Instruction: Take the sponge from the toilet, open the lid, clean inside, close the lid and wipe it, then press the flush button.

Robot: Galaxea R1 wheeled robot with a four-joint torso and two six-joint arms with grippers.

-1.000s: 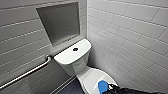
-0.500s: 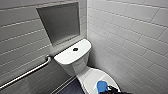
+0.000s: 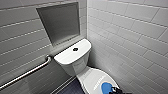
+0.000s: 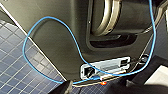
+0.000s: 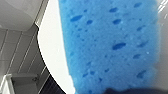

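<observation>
At the front edge of the lid (image 3: 92,77), nearest the robot, the right gripper (image 3: 116,90) holds the sponge (image 3: 106,87), dark against the blue. It has closed on the sponge (the wrist camera is close over the porous blue face). The sponge is over the closed lid, near its front rim. The likely trouble is a shallow pinch: the pad is soft and the lid glossy, so it could skid off that rim onto the floor. The tiled wall (image 3: 140,42) is close on the right, so a wide lift might clip it. Farther back are the tank (image 3: 65,58) with its flush button (image 3: 75,49), the grab bar (image 3: 27,72), and the wall niche (image 3: 60,22).
</observation>
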